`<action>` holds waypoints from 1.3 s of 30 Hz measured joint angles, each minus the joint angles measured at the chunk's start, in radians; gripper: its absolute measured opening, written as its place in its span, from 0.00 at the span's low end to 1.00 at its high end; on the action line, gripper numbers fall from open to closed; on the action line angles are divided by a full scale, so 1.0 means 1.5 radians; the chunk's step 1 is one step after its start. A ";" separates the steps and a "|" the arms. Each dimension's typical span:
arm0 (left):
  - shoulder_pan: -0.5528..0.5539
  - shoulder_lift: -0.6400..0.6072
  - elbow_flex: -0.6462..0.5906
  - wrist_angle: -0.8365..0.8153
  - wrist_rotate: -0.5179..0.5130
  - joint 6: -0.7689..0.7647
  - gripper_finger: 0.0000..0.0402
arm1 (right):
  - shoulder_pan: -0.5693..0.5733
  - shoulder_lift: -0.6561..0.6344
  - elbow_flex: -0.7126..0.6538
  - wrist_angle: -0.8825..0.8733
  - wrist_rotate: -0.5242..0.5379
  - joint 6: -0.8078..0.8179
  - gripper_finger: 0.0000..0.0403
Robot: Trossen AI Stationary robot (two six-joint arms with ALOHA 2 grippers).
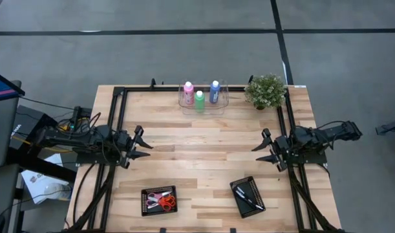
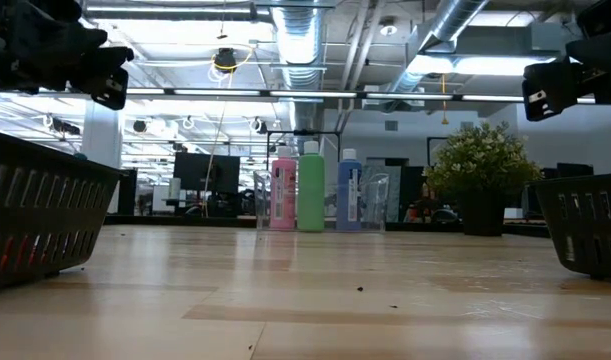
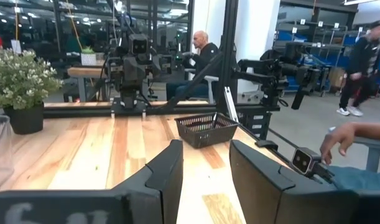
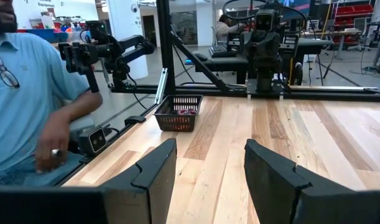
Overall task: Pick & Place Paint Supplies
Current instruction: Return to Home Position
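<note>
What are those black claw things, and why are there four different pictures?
Those are two robot arms at a wooden table. Each ends in a gripper, a claw with two fingers. One picture looks down from above: the left gripper and the right gripper hang over the table, both open, holding nothing. Another looks level across the tabletop. The last two come from cameras on the arms' wrists, peeking past their own fingers. At the far edge stand a pink bottle, a green bottle and a blue bottle in a clear tray, beside a small plant. Near the front, the left bin holds scissors and the right bin holds thin dark brushes.
</note>
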 joint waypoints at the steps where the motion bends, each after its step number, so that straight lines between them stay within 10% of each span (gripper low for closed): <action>1: 0.000 0.004 0.000 0.000 0.000 0.000 0.31 | 0.000 0.000 0.000 0.000 0.000 0.000 0.43; 39: 0.001 0.030 0.000 0.052 0.000 -0.036 0.31 | 0.000 0.000 0.000 0.000 0.000 0.000 0.43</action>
